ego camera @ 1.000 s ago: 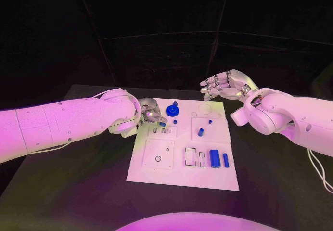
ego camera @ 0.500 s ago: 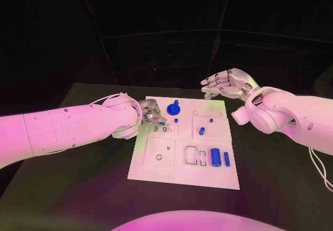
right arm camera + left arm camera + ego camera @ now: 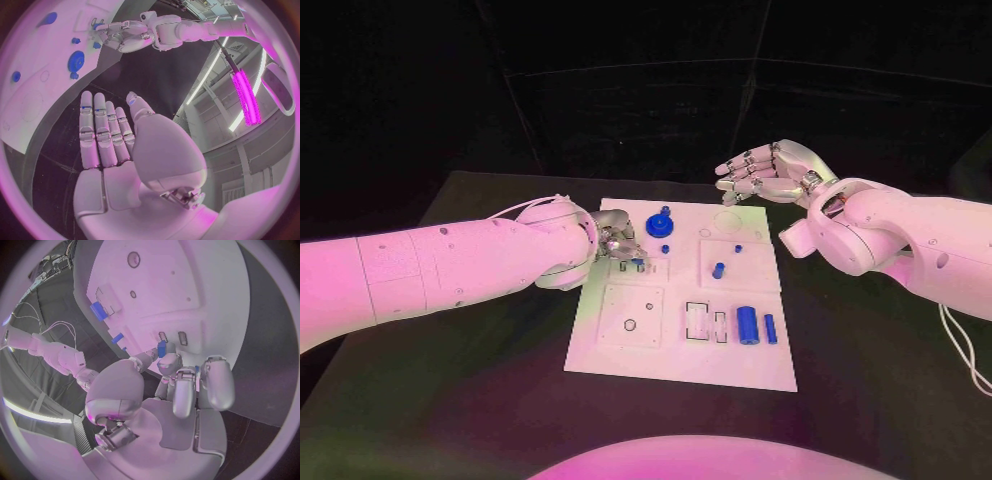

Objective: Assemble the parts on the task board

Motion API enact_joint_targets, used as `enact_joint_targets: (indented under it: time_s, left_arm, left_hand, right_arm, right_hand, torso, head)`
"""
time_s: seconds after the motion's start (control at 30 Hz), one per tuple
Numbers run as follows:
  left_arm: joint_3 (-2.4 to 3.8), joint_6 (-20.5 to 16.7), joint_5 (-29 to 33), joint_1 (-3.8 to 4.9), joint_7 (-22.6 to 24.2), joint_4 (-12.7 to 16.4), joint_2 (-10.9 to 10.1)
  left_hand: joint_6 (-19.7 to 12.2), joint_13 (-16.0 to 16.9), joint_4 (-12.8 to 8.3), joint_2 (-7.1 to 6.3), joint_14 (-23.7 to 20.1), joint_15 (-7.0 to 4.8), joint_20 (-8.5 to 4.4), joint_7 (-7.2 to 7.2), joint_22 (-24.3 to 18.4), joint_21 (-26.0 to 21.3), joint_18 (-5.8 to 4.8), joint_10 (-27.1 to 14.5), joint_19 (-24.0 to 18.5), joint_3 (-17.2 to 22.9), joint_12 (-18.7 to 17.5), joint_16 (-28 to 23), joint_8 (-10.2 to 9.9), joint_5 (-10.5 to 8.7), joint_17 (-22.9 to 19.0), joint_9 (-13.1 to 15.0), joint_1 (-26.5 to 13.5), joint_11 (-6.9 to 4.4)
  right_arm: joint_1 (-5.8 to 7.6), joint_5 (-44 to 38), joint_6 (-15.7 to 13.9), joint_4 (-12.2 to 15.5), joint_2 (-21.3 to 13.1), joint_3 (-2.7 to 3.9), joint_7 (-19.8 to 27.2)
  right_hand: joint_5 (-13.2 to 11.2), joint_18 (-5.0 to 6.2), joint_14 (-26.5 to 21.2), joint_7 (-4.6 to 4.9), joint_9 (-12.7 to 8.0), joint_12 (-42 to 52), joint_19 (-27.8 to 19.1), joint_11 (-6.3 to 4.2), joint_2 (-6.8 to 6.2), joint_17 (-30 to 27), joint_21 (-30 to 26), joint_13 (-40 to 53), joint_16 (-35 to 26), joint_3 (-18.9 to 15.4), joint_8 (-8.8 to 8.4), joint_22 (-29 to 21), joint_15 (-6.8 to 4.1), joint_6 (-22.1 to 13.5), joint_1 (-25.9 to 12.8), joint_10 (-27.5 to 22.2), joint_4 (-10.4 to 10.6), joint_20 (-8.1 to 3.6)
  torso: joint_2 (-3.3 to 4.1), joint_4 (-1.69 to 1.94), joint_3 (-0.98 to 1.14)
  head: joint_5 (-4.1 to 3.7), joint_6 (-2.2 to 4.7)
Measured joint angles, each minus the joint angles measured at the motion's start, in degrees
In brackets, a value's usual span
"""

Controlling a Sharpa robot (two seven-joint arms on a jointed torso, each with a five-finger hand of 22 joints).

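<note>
Your left hand [image 3: 612, 243] pinches a small blue part [image 3: 162, 348] over the task board [image 3: 625, 358], beside two small slots. Your right hand [image 3: 769, 172] hangs released beyond the board's far edge. Risk: a tilted part jams or slips at insertion.

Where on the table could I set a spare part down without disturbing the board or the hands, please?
Bare black table lies left of the task board, below the left arm, and right of it, below the right arm. The board's far end is crowded: left hand, blue gear, and right hand beyond it.
</note>
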Motion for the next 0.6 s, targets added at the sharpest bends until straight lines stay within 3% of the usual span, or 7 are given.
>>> enact_joint_targets:
  time_s: [0.6]
  left_arm:
    - [-0.04, 2.1, 0.0, -0.08, -0.1, -0.8, 1.0]
  left_hand:
    - [0.0, -0.1, 0.2, -0.01, 0.0, 0.0, 0.01, 0.03, 0.0, 0.0, 0.0, 0.0, 0.0, 0.2, 0.0, 0.0, 0.2, -0.17, 0.0, -0.1, 0.0, 0.02]
  right_arm:
    - [-0.01, 0.0, 0.2, -0.5, 0.4, 0.0, 0.2]
  right_hand:
    - [0.0, 0.0, 0.0, 0.0, 0.0, 0.0, 0.0, 0.0, 0.0, 0.0, 0.0, 0.0, 0.0, 0.0, 0.0, 0.0, 0.0, 0.0, 0.0, 0.0, 0.0, 0.0]
  torso:
    - [-0.01, 0.07, 0.04]
  head:
    - [-0.02, -0.07]
